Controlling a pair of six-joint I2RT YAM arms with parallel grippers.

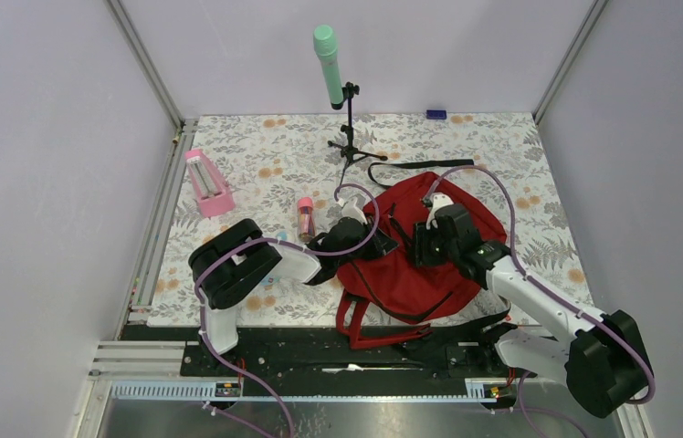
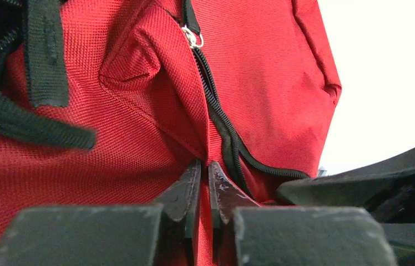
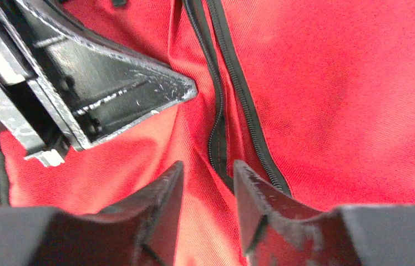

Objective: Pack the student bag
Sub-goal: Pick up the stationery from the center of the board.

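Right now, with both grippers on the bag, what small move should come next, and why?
Probably close the right gripper on the fold by the zipper. The left gripper pinches fabric of the student bag beside it, while the right's fingers stand apart over that fold, holding nothing.

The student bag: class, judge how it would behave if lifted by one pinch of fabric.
Probably floppy: the student bag lies slumped and its fabric folds where the left pincer pinches it. It would likely sag rather than lift whole. The coarse weave looks grippy, not slippery.
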